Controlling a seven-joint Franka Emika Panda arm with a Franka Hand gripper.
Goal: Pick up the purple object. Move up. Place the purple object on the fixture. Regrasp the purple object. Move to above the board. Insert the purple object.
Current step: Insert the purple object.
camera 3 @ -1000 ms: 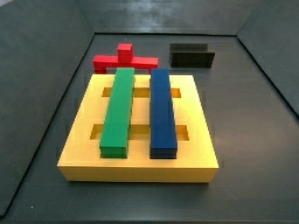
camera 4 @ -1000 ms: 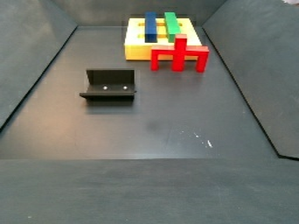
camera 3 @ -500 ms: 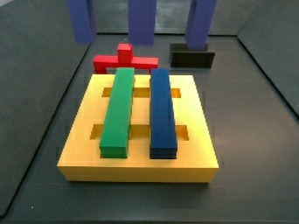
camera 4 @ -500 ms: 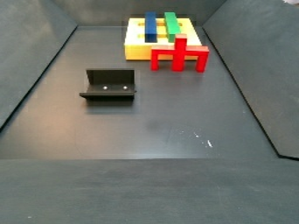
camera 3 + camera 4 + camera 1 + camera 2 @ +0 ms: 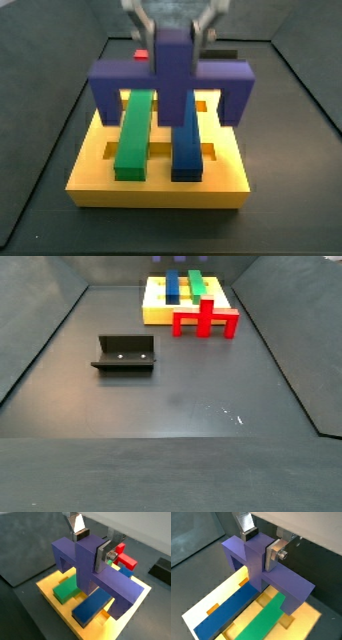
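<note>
— Fingers (image 5: 81,534) first: in a wrist view, what are they doing?

— Both silver plates are pressed against the central stub of the purple object (image 5: 93,574), so the gripper (image 5: 92,543) is clamped on that stub. I judge the grip is taken there so the wide bar hangs level with its legs pointing down at the board (image 5: 55,596).

— Same story from a wrist view on the opposite side?

— Yes. The gripper (image 5: 261,544) squeezes the stub, and the purple object (image 5: 264,572) hangs crosswise over the blue bar (image 5: 230,611) and green bar (image 5: 264,622). Crosswise looks deliberate: its legs would straddle both bars and drop into the outer slots of the board (image 5: 204,614).

— And from a side view?

— The purple object (image 5: 171,82) fills the middle of the frame, above the far half of the board (image 5: 160,185). Its legs sit near the green bar (image 5: 135,130) and blue bar (image 5: 186,135); whether they touch anything I cannot tell. The gripper (image 5: 171,30) holds it from above at the upper centre. A sliver of the red block (image 5: 139,55) peeks out behind.

— The remaining side view?

— The fixture (image 5: 124,354) stands empty at centre left, well apart from the board (image 5: 181,311) at the top. The red block (image 5: 205,320) stands just in front of the board. Only a trace of purple shows at the top edge, and the gripper is out of view.
</note>
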